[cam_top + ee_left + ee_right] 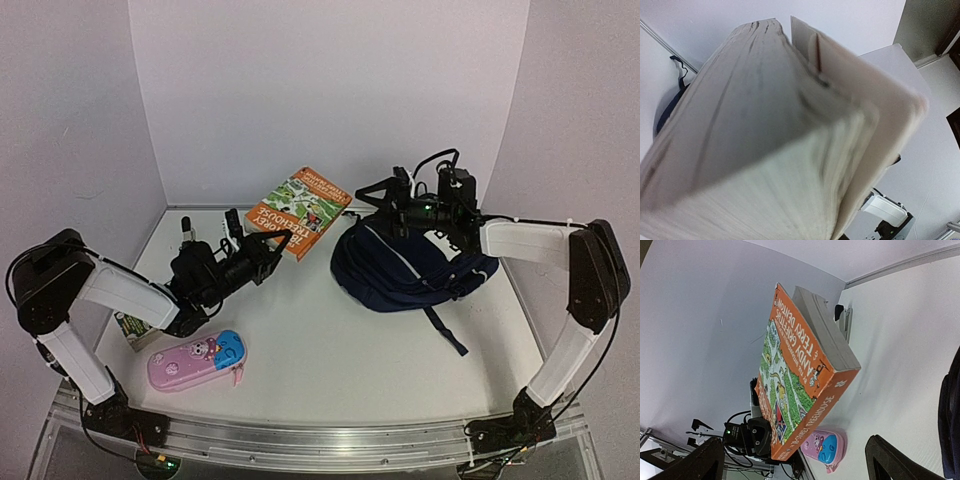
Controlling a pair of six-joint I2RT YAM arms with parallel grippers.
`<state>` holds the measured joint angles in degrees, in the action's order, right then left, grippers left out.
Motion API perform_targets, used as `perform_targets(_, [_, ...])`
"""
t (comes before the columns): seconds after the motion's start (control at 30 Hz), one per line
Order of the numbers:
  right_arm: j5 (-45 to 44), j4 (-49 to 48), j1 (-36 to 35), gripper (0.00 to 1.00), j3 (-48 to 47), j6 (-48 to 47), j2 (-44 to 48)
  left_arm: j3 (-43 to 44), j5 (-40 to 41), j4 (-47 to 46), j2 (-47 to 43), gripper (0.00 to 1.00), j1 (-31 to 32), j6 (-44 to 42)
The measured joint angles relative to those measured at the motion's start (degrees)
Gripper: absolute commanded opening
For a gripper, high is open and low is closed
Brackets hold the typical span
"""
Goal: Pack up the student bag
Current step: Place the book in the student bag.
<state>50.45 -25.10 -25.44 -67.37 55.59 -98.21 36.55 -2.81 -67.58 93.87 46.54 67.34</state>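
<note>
At the far left of the bench [330, 370], a small green-and-white box [128, 328] lies half hidden under the left arm's white forearm, too covered to name further. Just right of it, near the front edge, a pink-and-blue pencil case [197, 360] lies flat, its blue end pointing right and a zip pull hanging off that end.

The left arm reaches up and to the right across the bench. Its left end effector [272, 243] is clenched on the near corner of a thick paperback book [300, 208]. This has an orange cover with green cartoon art, and shows the word "Treehouse" and the names Andy Griffiths and Terry Denton. The book sits tilted towards the back wall. In the left wrist view its fanned grey page block fills about half the frame. Whether its low corner touches the bench cannot be told.

To the right of the book, and apart from it, the student bag [410, 265] lies slumped on the right half of the bench. It is navy, with a thin pale stripe across it and a dark strap trailing towards the front edge.

The right end effector [385, 208] hangs over the bag's back-left edge. Its jaws are spread wide and grasp nothing, and they face the book.
</note>
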Motion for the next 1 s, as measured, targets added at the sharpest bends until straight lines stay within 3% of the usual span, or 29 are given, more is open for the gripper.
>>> perform_targets(0.3, [-0.03,4.75,1.28,0.98,-0.02,-4.06,0.37,-2.46,1.39,4.37,-4.22,0.0,0.0,-1.33])
perform_targets(0.43, [-0.4,12.04,1.8,0.98,-1.96,-8.97,0.37,-3.34,2.57,8.83,-7.04,0.0,-0.14,-2.07])
perform_targets(0.83, [-6.15,45.65,2.87,0.98,-28.79,-35.33,-5.42,3.18,8.75,42.96,-20.79,0.0,-0.85,-8.71])
perform_targets(1.0, [-11.08,54.02,2.9,0.98,-31.5,-43.58,-7.97,5.66,10.68,51.4,-22.21,0.0,-0.85,-9.74])
